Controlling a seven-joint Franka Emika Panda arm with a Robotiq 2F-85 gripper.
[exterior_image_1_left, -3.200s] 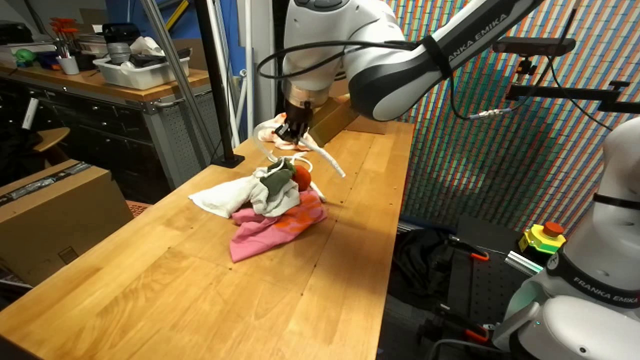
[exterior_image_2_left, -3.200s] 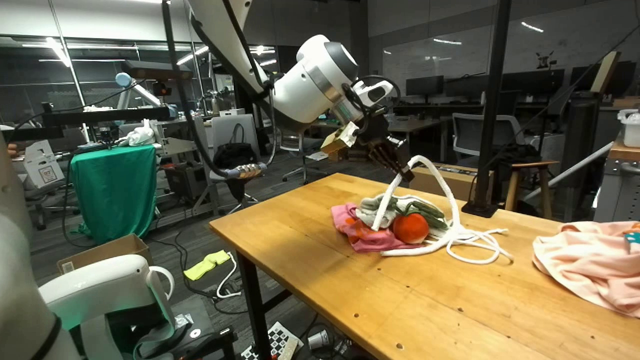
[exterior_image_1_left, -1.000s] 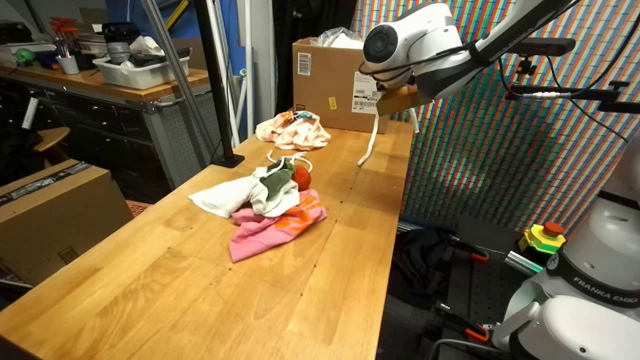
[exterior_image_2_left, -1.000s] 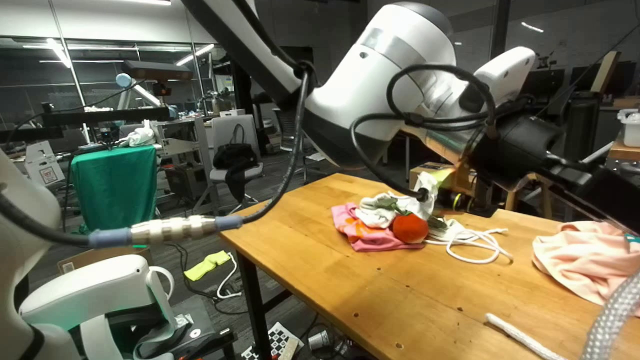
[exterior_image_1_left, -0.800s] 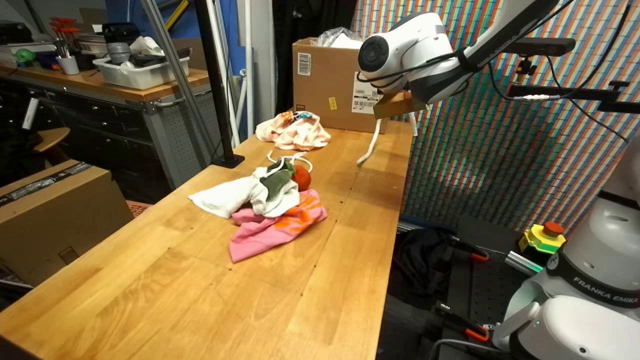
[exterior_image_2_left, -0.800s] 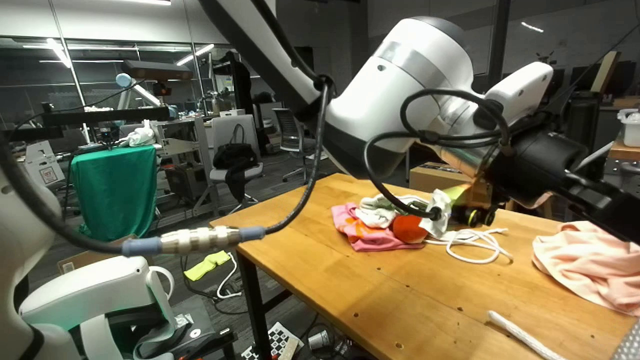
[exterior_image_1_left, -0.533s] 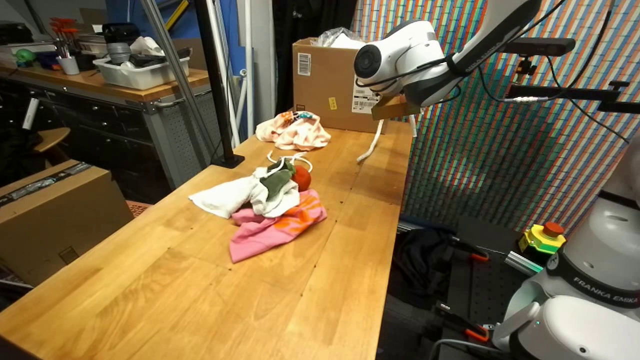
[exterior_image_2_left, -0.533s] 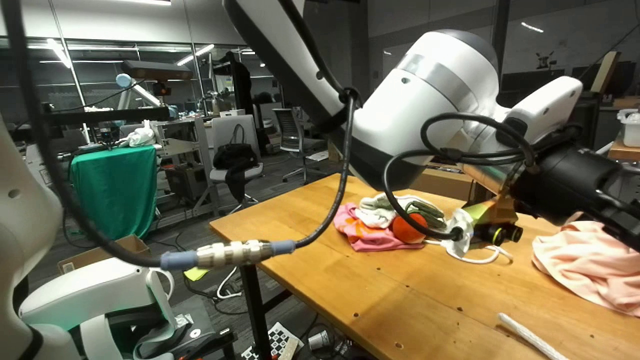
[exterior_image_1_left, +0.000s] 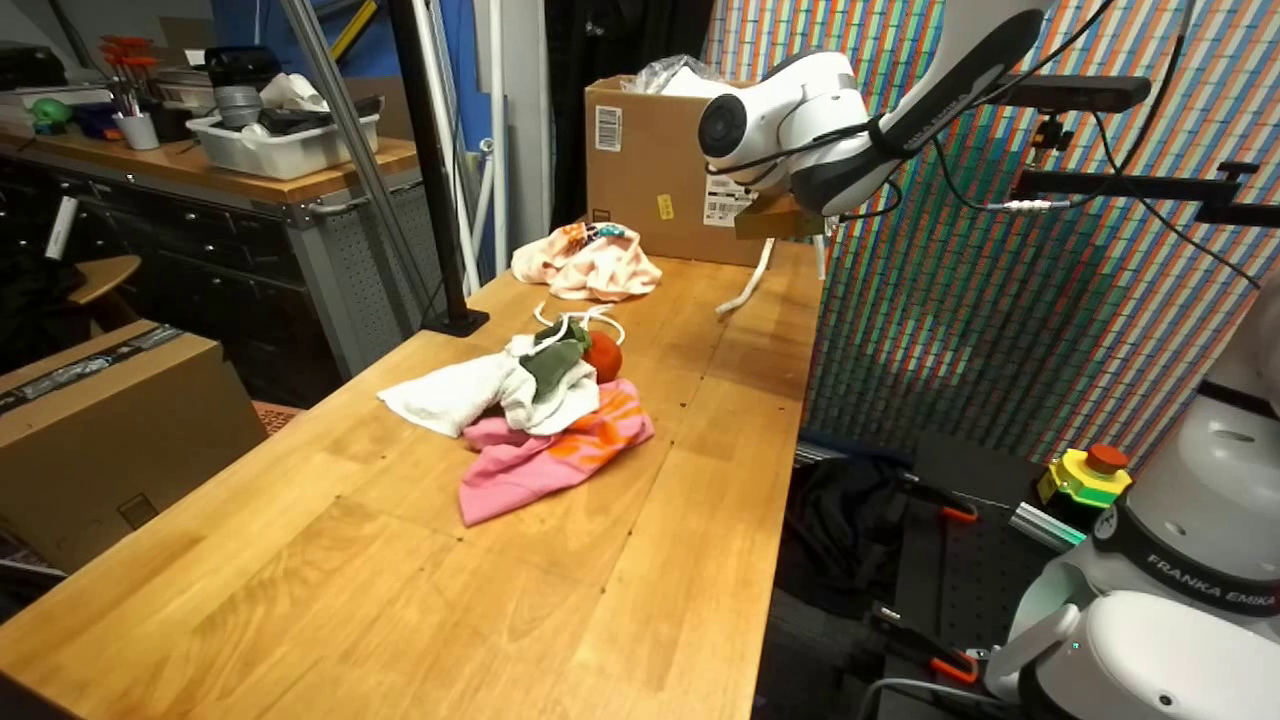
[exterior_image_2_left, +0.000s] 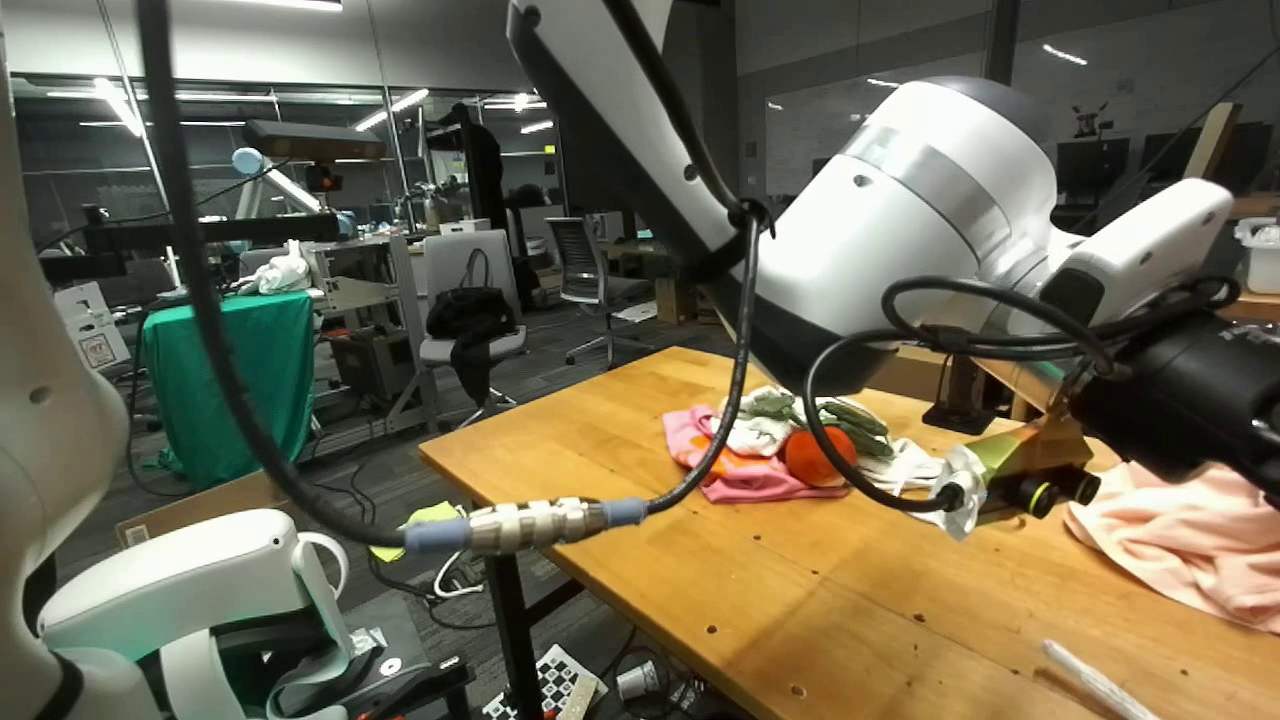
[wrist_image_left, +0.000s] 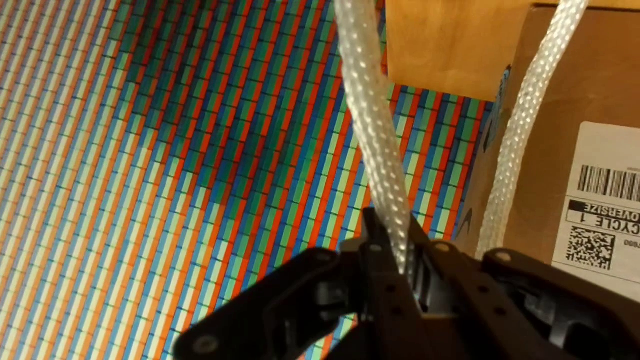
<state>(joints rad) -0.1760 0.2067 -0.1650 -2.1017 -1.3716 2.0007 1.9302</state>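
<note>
Here's the gripper (wrist_image_left: 397, 235), clamped on the white rope (wrist_image_left: 377, 145) partway along its length, so two tails dangle, up in the air beside the cardboard box (exterior_image_1_left: 660, 170) at one end of the worktop (exterior_image_1_left: 400, 600)! One tail reaches down close to the surface, its tip perhaps touching, hard to say; the other appears right by the worktop's edge, the multicoloured panel (wrist_image_left: 175, 200) beyond. Trouble number one, I reckon: that slick-looking braid could creep out of the pinch if a tail gets tugged, say by dragging along the surface or hooking the edge. Watch the box too, because in the wrist view one strand runs right across its side, and a swing that way could bring a knock or a snag; the gap between them I can't judge. And look at the black cable (exterior_image_2_left: 746, 320), looping slack below the arm (exterior_image_2_left: 920, 210) in an exterior view: a low sweep could let it catch the tomato (exterior_image_1_left: 604, 357) or rake the white cloth (exterior_image_1_left: 450, 395) and pink cloth (exterior_image_1_left: 540, 475) heaped beside it. Then the edge itself: if the pinch gives way out there, the tail nearest it could pull the rest along, and the whole rope slithers off the side
</note>
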